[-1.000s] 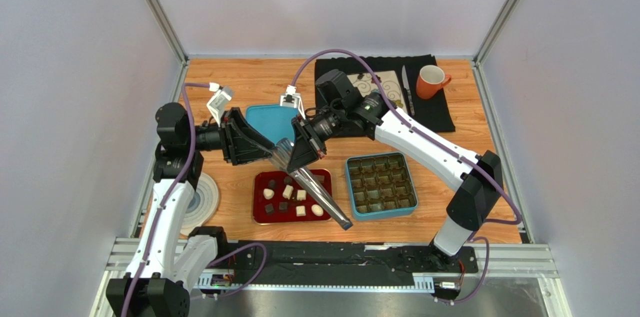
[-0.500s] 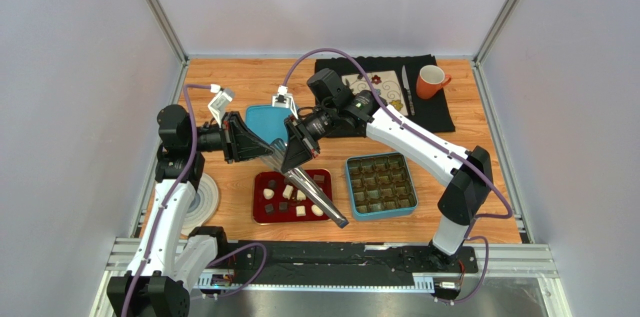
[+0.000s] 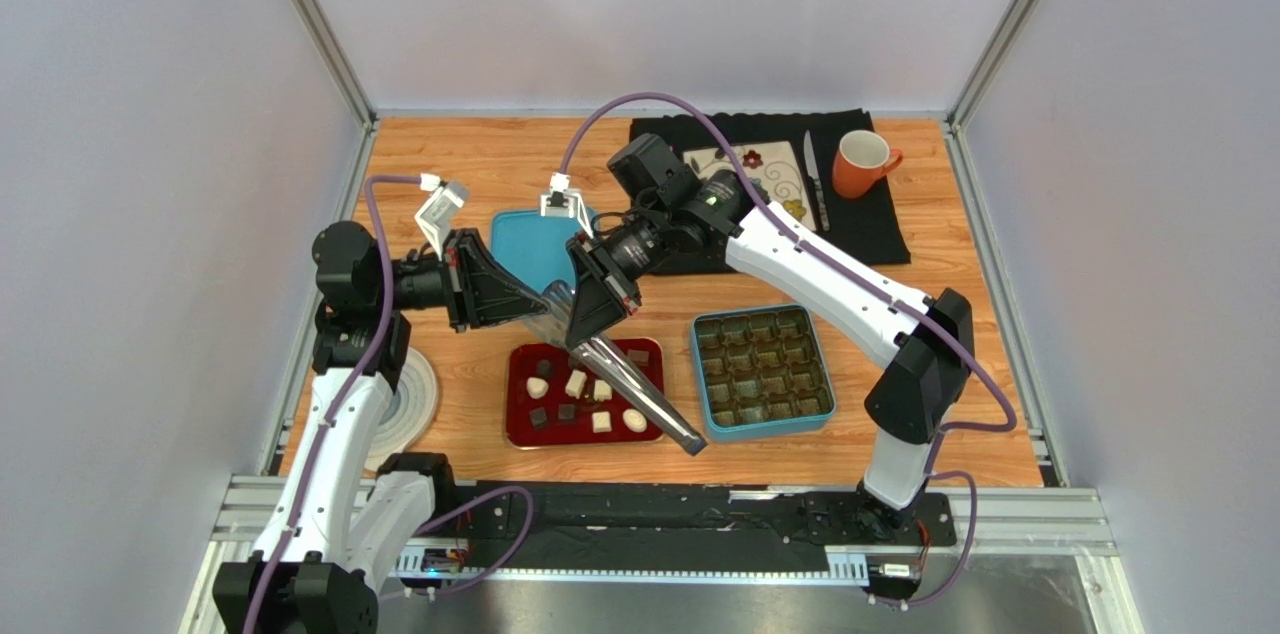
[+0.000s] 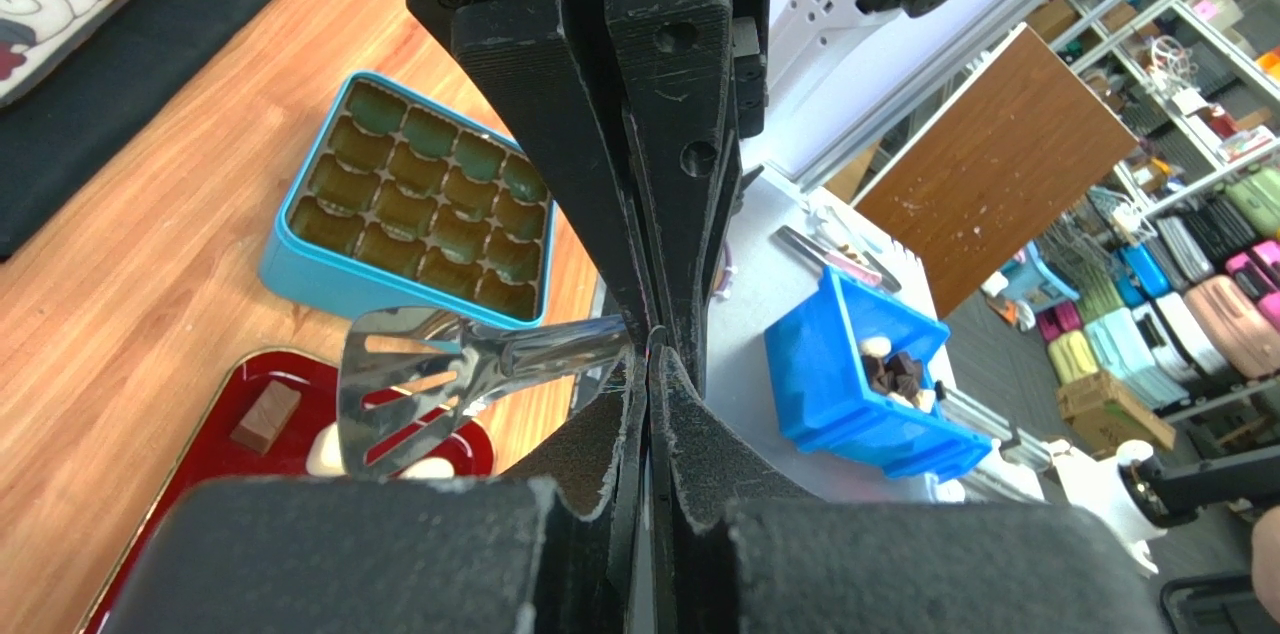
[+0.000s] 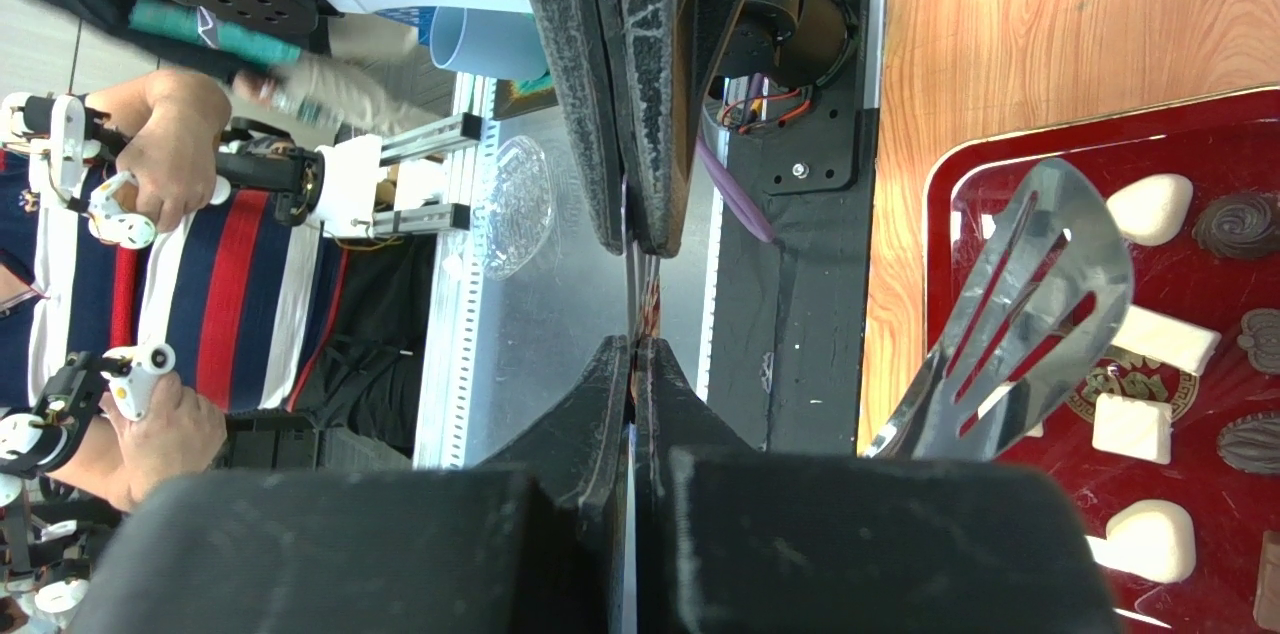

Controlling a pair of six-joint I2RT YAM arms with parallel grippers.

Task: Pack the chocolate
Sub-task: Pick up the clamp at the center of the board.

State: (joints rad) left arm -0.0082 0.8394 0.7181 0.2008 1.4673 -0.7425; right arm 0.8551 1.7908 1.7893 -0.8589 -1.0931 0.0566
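Several brown and white pieces of chocolate (image 3: 586,391) lie on a red tray (image 3: 519,433), also seen as chocolate (image 5: 1150,207) from the right wrist. Above the tray hangs a slotted metal spatula (image 3: 646,397), head up and to the left, handle slanting down to the right. My right gripper (image 3: 583,331) is shut on its upper handle. From the left, my left gripper (image 3: 541,307) meets it tip to tip. In the left wrist view the left gripper (image 4: 655,349) is shut on the shank beside the spatula head (image 4: 406,379). The right gripper (image 5: 637,346) pinches a thin strip.
A blue box (image 3: 762,369) with empty compartments stands right of the tray, and its blue lid (image 3: 529,244) lies behind the grippers. On a black cloth at the back are a flowered square plate (image 3: 759,169), a knife (image 3: 813,177) and an orange mug (image 3: 863,162). A white disc (image 3: 409,402) lies at the left.
My left gripper's jaws have closed onto the spatula's shank. The right arm has swung slightly left and back; the spatula has barely moved.
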